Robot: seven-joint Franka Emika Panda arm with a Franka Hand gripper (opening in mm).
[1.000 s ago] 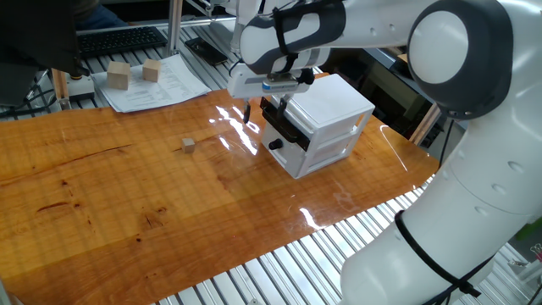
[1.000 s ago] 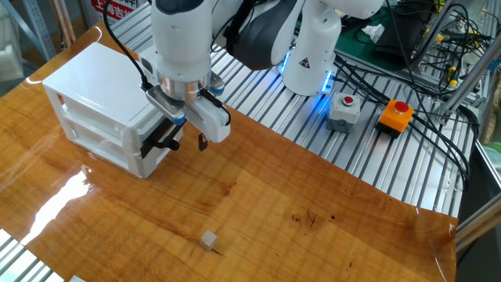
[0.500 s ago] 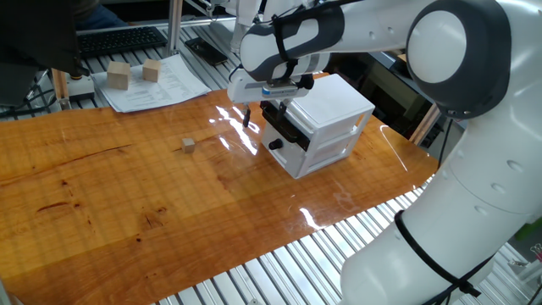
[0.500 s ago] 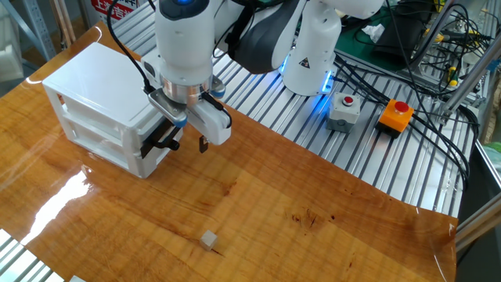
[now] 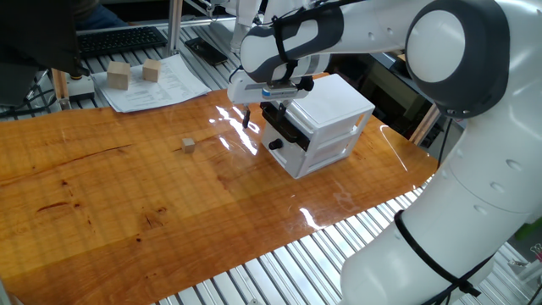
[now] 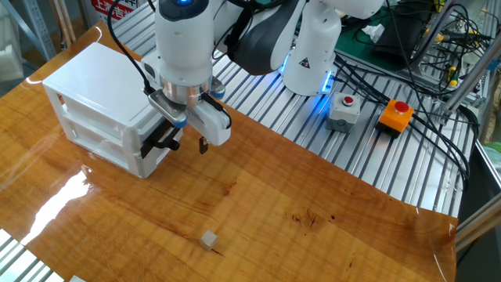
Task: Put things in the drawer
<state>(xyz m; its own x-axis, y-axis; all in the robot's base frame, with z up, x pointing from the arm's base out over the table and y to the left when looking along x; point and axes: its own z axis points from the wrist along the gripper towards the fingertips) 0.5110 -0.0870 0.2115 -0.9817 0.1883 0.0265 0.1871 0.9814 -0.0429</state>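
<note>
One small cube (image 5: 188,146) lies alone on the tabletop (image 5: 127,203), well apart from the one cabinet's black drawer (image 5: 282,124). The gripper (image 6: 188,141) hovers at that drawer, fingers spread, holding nothing.

I count one tiny wooden cube (image 5: 188,146) lying on the tabletop (image 5: 127,195). Behind it, on one sheet of paper (image 5: 157,83), I see two larger wooden blocks (image 5: 118,76). There is one small white cabinet (image 5: 326,123), and it has two drawers: one upper black-fronted drawer (image 5: 284,119) and one lower drawer with one round black knob (image 5: 276,144). I have one arm with one hand (image 5: 254,114). In the other fixed view I count two button boxes (image 6: 344,111)
</note>
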